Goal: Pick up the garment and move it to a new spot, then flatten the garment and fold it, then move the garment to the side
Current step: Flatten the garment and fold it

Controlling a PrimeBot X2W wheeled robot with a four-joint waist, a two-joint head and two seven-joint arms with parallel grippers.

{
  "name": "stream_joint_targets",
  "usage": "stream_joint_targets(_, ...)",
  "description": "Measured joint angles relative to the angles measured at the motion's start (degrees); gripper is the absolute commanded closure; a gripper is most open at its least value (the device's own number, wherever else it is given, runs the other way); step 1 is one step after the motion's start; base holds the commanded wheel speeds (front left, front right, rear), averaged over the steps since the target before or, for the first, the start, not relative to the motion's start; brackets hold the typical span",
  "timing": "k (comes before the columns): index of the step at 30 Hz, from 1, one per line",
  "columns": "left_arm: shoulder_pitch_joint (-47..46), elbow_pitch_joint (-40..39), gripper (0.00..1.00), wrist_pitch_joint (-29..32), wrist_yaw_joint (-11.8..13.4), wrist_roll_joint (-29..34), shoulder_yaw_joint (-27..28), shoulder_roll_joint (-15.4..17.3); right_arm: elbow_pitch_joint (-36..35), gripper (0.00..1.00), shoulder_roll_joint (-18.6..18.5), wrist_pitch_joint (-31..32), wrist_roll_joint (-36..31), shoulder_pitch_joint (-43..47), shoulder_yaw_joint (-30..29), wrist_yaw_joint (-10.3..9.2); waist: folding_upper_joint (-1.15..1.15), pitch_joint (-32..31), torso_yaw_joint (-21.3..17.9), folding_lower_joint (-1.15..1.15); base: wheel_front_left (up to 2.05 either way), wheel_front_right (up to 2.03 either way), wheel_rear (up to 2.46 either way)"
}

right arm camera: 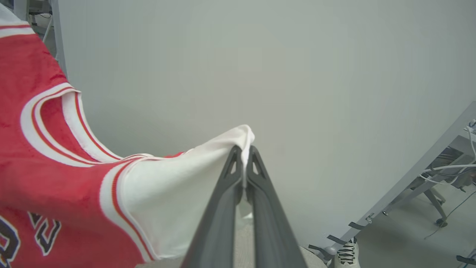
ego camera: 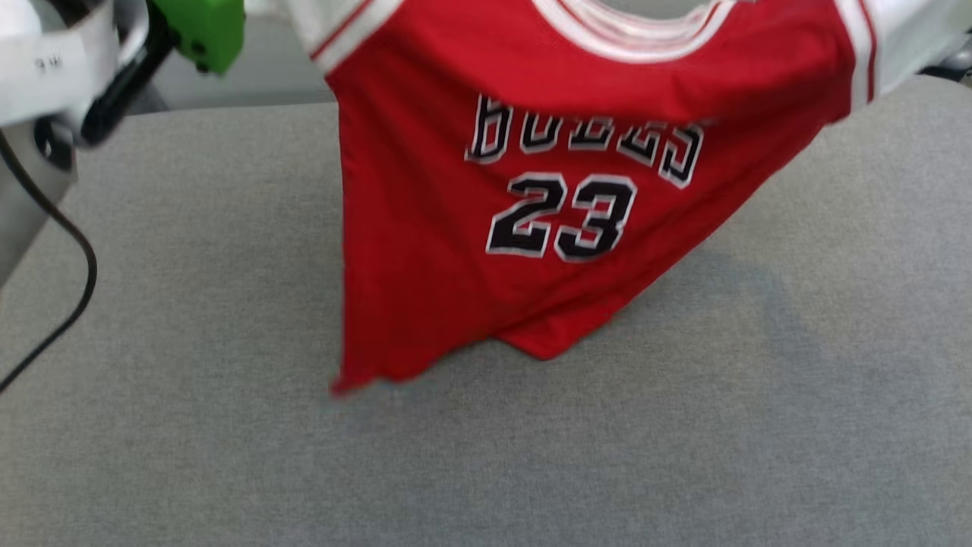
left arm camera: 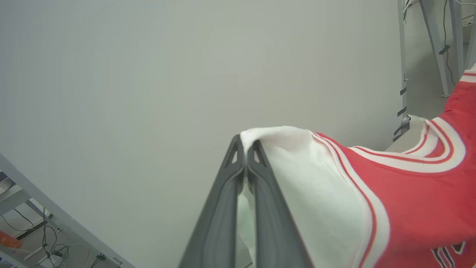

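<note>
Black, white-edged "BULLS" and "23" stand on the red garment (ego camera: 425,251).

Soft even light, garment (ego camera: 425,304) motion-blurred, faint shadow

You see a grey fabric-covered work surface (ego camera: 190,456) across the head view. In both wrist views you face a plain pale wall (left arm camera: 148,74). In the left wrist view a slanted grey metal strut (left arm camera: 44,201) stands at its lower left, above loose cables (left arm camera: 55,253) and a small orange object (left arm camera: 9,240) on the floor. In the right wrist view a second slanted strut (right arm camera: 420,171) carries black straps, and a person's pale shoe (right arm camera: 347,255) with dark laces stands at its base.
</note>
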Motion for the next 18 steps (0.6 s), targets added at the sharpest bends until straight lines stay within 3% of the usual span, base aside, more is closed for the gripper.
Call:
stream_joint_targets(8,-14.0,12.3,1.00,-1.5,-3.1,4.6,1.2,-5.5,9.3,1.00,3.4,0.3,-3.7,-20.5,4.1,0.00,0.00,5.7,-0.6,0.00,0.00,0.00,0.00)
stream_joint_targets(18,-30.7,27.6,1.00,-7.7,-5.7,9.2,2.2,-11.0,25.2,1.00,9.5,-4.8,-7.5,-43.7,9.9,0.00,0.00,13.6,-2.0,0.01,0.00,0.00,0.00)
